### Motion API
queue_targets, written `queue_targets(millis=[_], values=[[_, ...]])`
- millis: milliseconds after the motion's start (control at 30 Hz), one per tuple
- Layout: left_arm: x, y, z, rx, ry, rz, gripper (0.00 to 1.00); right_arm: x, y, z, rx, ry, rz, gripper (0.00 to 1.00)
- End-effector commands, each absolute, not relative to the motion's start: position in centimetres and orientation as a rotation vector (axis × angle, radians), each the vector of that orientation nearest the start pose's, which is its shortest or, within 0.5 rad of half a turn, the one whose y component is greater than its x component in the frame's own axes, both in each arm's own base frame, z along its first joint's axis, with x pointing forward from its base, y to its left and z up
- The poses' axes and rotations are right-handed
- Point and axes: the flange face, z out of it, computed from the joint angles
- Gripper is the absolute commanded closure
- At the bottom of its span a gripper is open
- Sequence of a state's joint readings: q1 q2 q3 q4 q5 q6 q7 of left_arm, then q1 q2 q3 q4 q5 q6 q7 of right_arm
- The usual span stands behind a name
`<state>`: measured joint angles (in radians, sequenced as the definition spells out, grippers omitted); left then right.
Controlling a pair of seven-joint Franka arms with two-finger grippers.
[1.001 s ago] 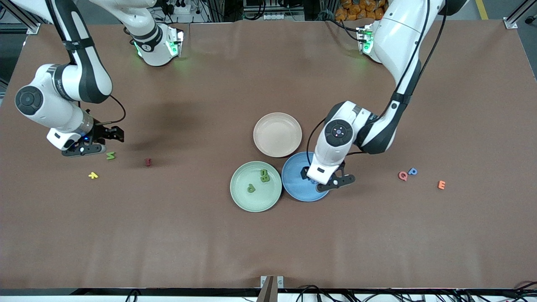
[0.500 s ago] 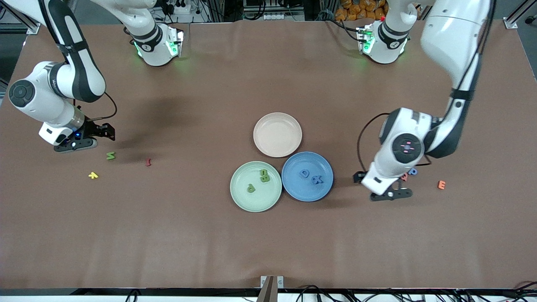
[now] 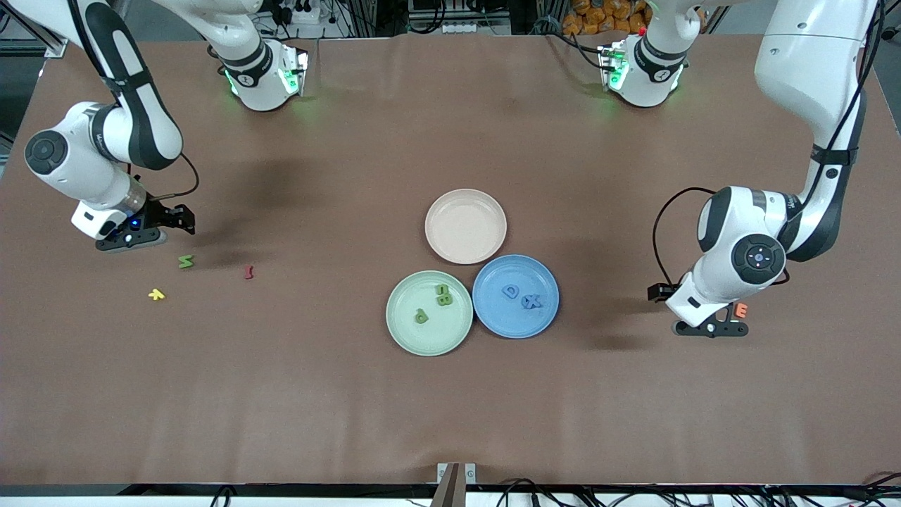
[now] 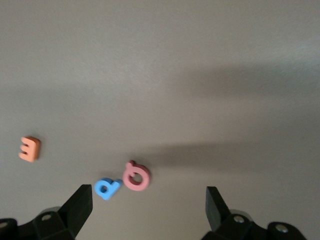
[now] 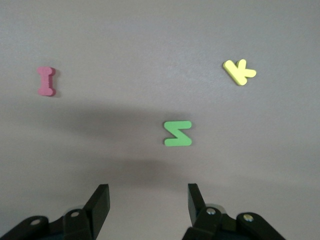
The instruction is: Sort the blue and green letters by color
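Blue and green chunky letters are lying partly sorted into matching plates, with both grippers hanging open and empty over the brown table.

The left gripper (image 3: 709,329), jaws spread wide, is hovering over a small blue letter P (image 4: 107,188) that is touching a pink letter Q (image 4: 136,175), with an orange letter E (image 3: 741,310) lying just beside them. The right gripper (image 3: 134,237), jaws parted, is hanging near a flat green zigzag letter (image 3: 186,261); a yellow letter K (image 3: 156,294) and a dark red letter I (image 3: 248,272) are lying close to it. Well apart from both grippers, mid-table, a round green plate (image 3: 405,331) is holding a green B (image 3: 443,294), a green P (image 3: 421,316) and another green letter, the touching round blue plate (image 3: 514,327) is holding a blue D (image 3: 510,291) and a blue X (image 3: 531,302), and a round pale pink plate (image 3: 465,226) is sitting beside them.
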<state>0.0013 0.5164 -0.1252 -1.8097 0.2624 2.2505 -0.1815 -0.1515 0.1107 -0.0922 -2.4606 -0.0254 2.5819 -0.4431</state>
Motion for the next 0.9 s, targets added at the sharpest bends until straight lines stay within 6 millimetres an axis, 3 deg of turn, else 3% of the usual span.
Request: queue_targets(millis=[0, 167, 534, 867], values=[[63.6, -2.5, 24.6, -2.978, 0.256, 0.020, 0.00, 46.3, -13.0, 24.1, -3.157, -0.375, -0.029, 0.30], [63.3, -0.5, 23.2, -2.983, 0.324, -0.004, 0.00, 46.4, -13.1, 23.5, -3.161, -0.377, -0.040, 0.30], [62.5, 0.0, 20.3, -3.000, 0.349, -0.043, 0.00, 46.2, -13.6, 22.1, -3.168, -0.332, -0.037, 0.32], [62.5, 1.0, 19.4, -2.983, 0.360, -0.064, 0.00, 46.1, -13.2, 21.3, -3.179, -0.167, -0.034, 0.34]])
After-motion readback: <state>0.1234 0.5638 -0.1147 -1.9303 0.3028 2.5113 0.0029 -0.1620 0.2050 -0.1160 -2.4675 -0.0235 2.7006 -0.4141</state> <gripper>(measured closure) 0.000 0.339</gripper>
